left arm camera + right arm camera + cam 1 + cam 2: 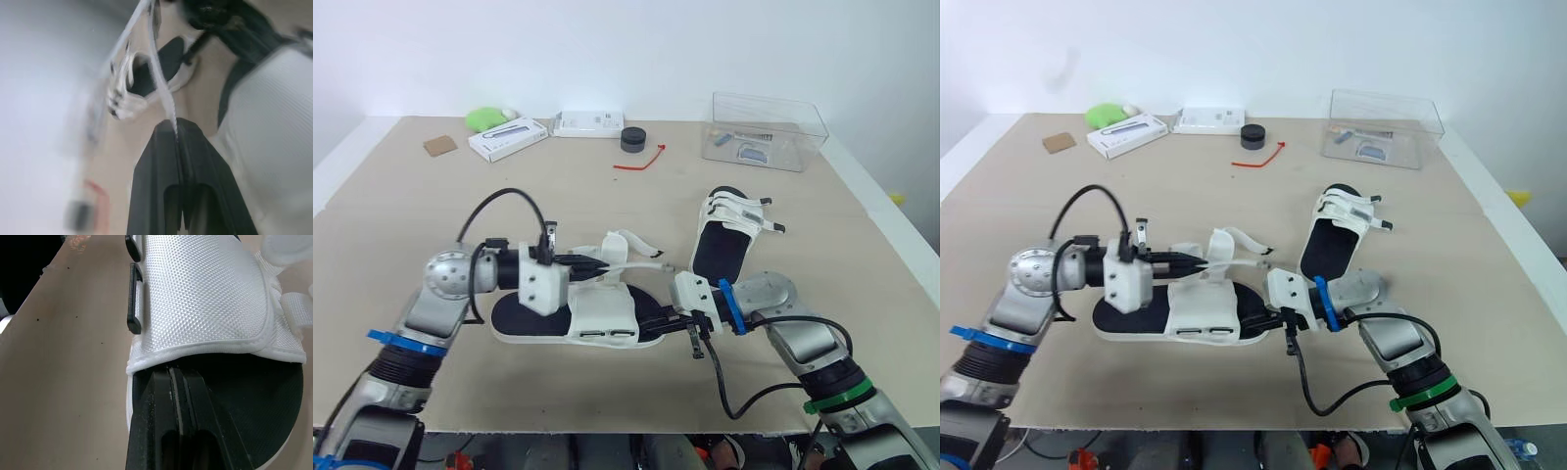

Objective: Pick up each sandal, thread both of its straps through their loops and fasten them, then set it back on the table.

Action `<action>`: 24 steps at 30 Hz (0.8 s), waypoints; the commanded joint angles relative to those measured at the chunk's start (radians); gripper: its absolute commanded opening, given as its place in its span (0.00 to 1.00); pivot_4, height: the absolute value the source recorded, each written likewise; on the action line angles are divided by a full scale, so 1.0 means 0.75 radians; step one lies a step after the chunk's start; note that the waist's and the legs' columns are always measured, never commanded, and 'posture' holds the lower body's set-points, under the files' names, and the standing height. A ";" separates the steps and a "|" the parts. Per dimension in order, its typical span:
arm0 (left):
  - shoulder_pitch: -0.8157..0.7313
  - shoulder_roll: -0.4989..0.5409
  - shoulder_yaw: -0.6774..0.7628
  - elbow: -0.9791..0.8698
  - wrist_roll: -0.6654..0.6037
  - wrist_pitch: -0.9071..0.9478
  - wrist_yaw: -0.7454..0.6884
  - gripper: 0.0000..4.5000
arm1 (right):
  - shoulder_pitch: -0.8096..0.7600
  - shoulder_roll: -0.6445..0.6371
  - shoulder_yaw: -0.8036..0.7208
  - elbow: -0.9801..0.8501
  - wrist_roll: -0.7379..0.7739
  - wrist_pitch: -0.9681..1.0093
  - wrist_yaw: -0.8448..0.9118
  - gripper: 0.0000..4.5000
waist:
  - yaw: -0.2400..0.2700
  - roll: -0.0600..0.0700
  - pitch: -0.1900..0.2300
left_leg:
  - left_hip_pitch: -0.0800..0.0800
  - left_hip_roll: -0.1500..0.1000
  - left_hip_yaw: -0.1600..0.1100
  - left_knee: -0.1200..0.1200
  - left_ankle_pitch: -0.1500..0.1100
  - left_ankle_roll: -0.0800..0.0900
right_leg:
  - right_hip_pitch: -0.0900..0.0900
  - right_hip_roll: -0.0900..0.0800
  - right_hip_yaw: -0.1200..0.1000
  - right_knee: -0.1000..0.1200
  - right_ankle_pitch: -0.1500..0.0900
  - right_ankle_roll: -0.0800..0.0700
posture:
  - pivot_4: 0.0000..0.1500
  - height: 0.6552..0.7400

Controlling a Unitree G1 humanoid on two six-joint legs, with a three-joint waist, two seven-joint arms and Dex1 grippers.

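Held a strap [157,68] of the near sandal [599,315] pinched between the closed fingers of the left gripper [176,126]. Held the right gripper [172,374] shut on top of that sandal's footbed. Found it flat on the table [558,191], the second sandal [720,247] just beyond. Saw a box [808,127] far right, with a blue item [751,152] and small bits inside
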 commanded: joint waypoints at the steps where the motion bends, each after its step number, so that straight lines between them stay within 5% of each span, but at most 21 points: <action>1: -0.064 0.041 0.006 0.118 0.089 -0.303 0.084 0.02 | -0.031 0.010 0.015 0.007 -0.008 -0.029 0.020 0.00 | 0.000 0.000 0.000 | 0.000 0.000 0.000 0.000 0.000 0.000 | 0.000 0.000 0.000 0.000 0.000 0.000 | 1.00 1.00; 8: -0.102 0.114 -0.057 0.190 0.059 -0.352 0.170 0.02 | -0.048 0.019 0.028 0.041 -0.014 -0.055 0.035 0.00 | -0.003 0.000 0.000 | 0.000 0.002 0.002 0.000 0.000 0.001 | -0.001 0.001 -0.002 0.000 0.000 0.001 | 1.00 1.00; 11: -0.109 0.146 -0.052 0.183 0.041 -0.408 0.227 0.20 | -0.051 0.019 0.034 0.052 -0.014 -0.066 0.044 0.00 | -0.003 0.000 0.000 | 0.000 0.004 0.002 0.000 0.000 0.001 | -0.001 0.002 -0.003 0.000 0.001 0.000 | 1.00 1.00; 19: -0.082 0.202 -0.059 0.129 0.076 -0.507 0.337 0.92 | -0.069 0.022 0.039 0.082 -0.021 -0.084 0.060 0.00 | -0.002 0.000 0.000 | 0.000 0.004 0.003 0.000 0.000 0.001 | -0.001 0.002 -0.003 0.000 0.001 -0.001 | 1.00 1.00; 24: 0.020 0.288 -0.105 0.033 -0.103 -0.246 0.320 0.97 | -0.074 0.023 0.039 0.095 -0.024 -0.092 0.068 0.00 | -0.002 0.000 0.000 | 0.001 0.005 0.005 0.000 0.000 0.001 | -0.001 0.001 -0.003 0.000 0.001 -0.001 | 1.00 1.00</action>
